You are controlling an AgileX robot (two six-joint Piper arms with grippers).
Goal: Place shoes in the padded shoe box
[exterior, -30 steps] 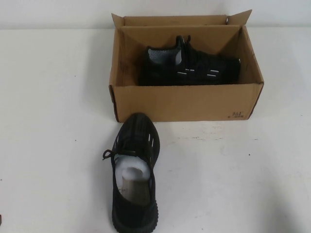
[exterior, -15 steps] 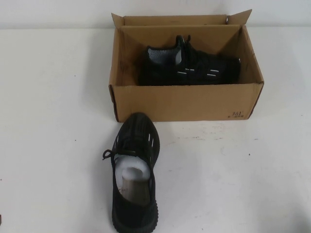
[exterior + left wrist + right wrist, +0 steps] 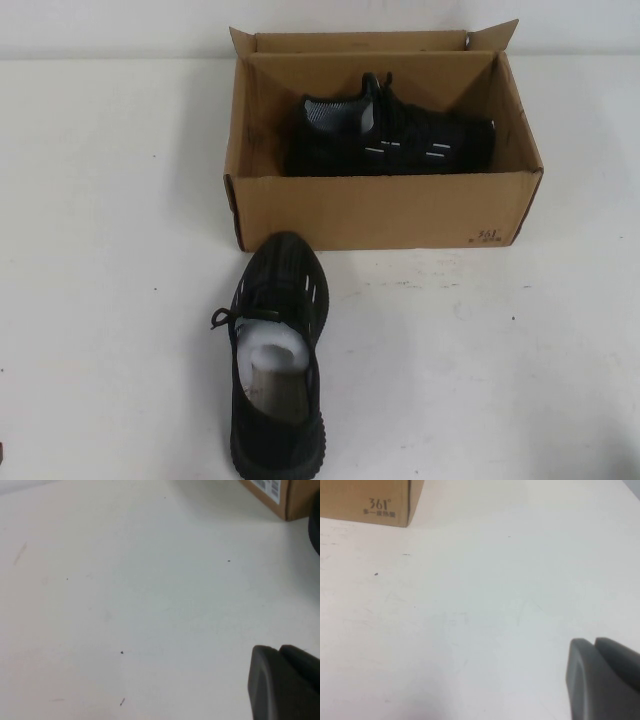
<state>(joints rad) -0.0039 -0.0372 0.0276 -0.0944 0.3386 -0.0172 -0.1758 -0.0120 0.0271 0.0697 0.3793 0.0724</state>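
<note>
While only the right claw has moved, left claw (image 3: 285, 682) and right claw (image 3: 602, 677) stay closed and empty.

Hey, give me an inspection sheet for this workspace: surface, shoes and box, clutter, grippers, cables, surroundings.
Surface: white table, a few small dark specks and faint scuffs.
Job's things: brown shoe box open, flaps upright; one black sneaker lies inside it; the second sneaker stands on the table in front of the box, its toe right up against it, white paper stuffing showing.
Clutter: nothing seen.
Grippers: left gripper and right gripper show only as a dark edge in their own wrist views, over bare table, holding nothing visible; neither appears in the high view.
Cables: nothing seen.
Surroundings: pale wall behind the table.
</note>
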